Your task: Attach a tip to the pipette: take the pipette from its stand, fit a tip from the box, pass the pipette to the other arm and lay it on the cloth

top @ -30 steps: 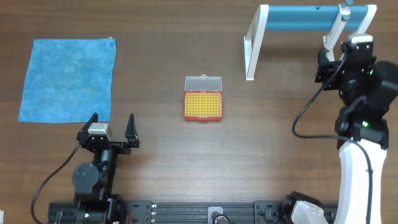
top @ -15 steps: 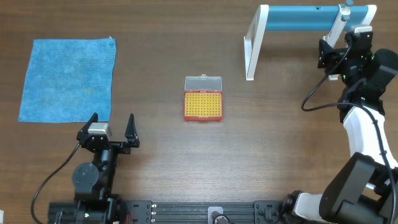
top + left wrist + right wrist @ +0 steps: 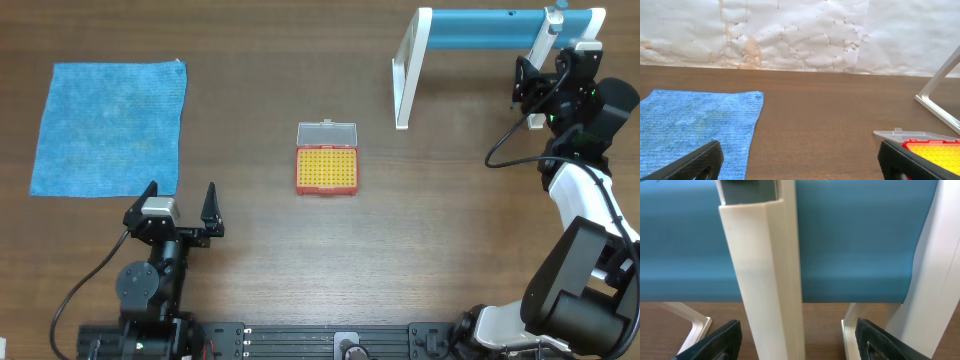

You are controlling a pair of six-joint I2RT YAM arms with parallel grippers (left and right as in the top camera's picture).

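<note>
Table: dark brown wooden table (image 3: 420, 230), with a pale, stained wall behind it.
Left gripper: the black left gripper (image 3: 181, 190) sits near its own base, jaws spread wide and holding nothing.
Cloth: a blue woven cloth (image 3: 110, 128) lies flat just beyond that gripper, well apart from everything else.
Tip box: an orange box of yellow tips (image 3: 327, 168), clear lid folded back, stands mid-table between the cloth and the stand.
Right gripper: the black right gripper (image 3: 796, 342) is at the far right, close against the stand, jaws spread on either side of the pipette and not yet pinching it.
Pipette: the long white plastic pipette (image 3: 765, 280) hangs upright on the stand, nearer one jaw than the other.
Stand: a white-framed stand with a blue crossbar (image 3: 480, 30) at the far edge.
Risk: closing off-centre would likely shove the pipette sideways or grip it crooked. If it snags on the bar during the lift, the light stand could drag or tip.
</note>
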